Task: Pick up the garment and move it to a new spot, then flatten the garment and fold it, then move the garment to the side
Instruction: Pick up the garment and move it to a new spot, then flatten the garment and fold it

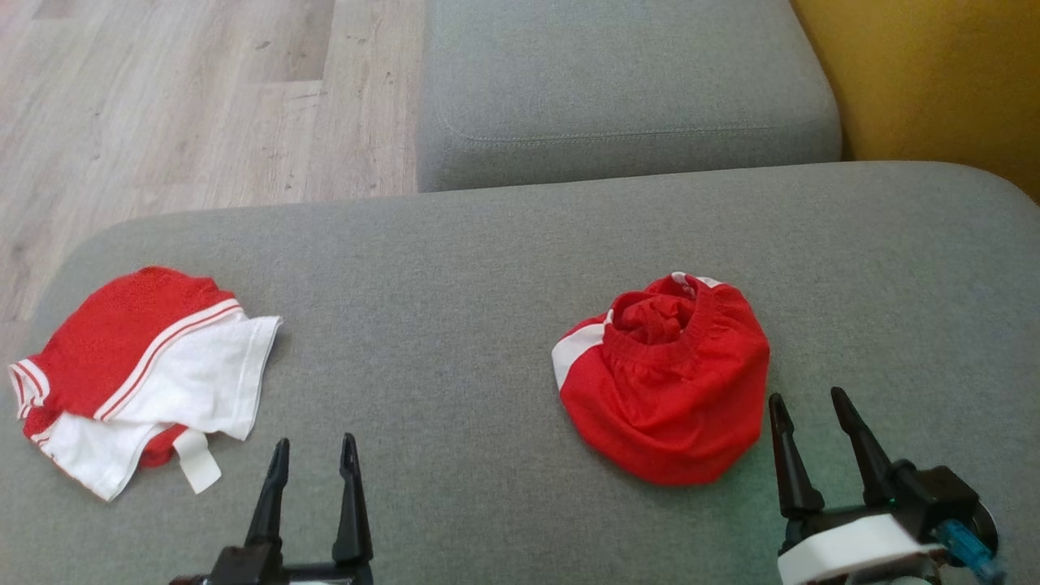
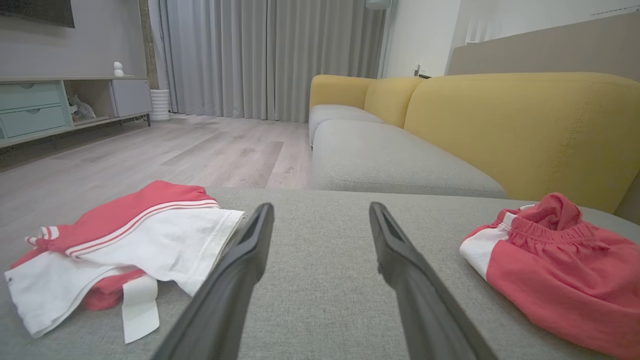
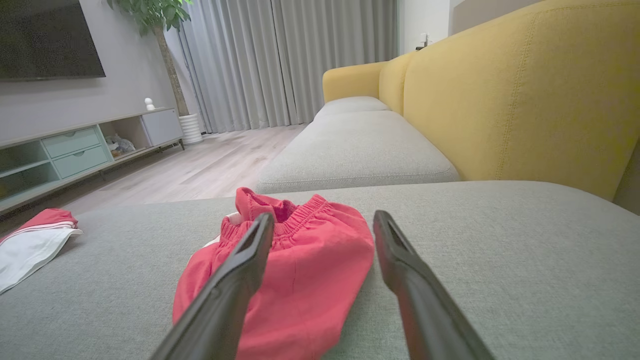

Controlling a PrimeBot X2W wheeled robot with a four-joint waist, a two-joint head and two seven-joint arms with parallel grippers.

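A crumpled red garment [image 1: 666, 382] with an elastic waistband and a white patch lies bunched on the grey cushion [image 1: 455, 284], right of centre. It also shows in the left wrist view as a red heap [image 2: 560, 270] and in the right wrist view [image 3: 300, 270]. A second red and white garment [image 1: 138, 374] lies loosely folded at the cushion's left end. My right gripper [image 1: 807, 396] stands open just right of the crumpled garment, apart from it. My left gripper [image 1: 315, 443] stands open between the two garments, holding nothing.
Beyond this cushion is another grey seat cushion [image 1: 626, 89] with a yellow sofa back [image 1: 934, 81] on the right. Wooden floor [image 1: 162, 106] lies to the far left. A TV cabinet [image 3: 75, 155] and curtains [image 2: 270, 55] stand across the room.
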